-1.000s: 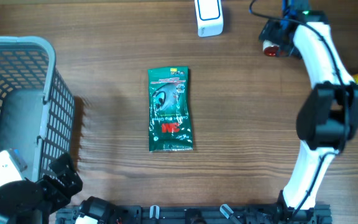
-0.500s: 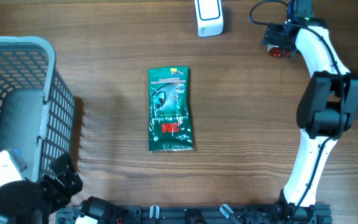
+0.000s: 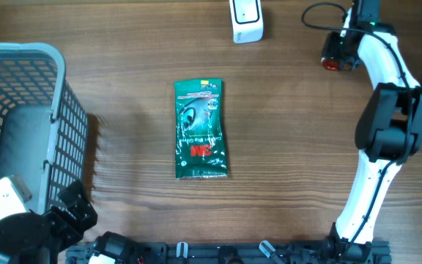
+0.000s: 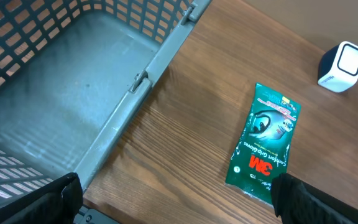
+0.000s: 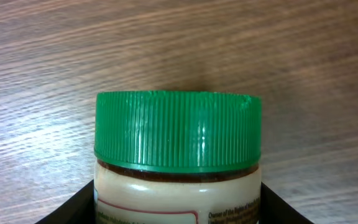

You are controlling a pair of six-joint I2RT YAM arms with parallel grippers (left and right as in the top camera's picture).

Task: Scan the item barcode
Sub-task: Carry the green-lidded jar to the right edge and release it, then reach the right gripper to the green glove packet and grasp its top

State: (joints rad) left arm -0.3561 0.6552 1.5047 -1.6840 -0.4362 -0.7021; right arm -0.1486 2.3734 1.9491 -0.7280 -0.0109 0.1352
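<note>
Jar point(image 5: 178, 193) points straight away from the wrist — green cap point(image 5: 178, 130) foremost.

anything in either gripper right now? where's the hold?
Right gripper is still closing on the jar, not gripping it yet, fingers on either side of its body just below the green lid. Left gripper is open, holding nothing.

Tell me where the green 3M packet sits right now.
In the overhead view the green 3M packet lies flat near the middle of the table, to the right of the grey basket and nearer the robot than the white scanner.
</note>
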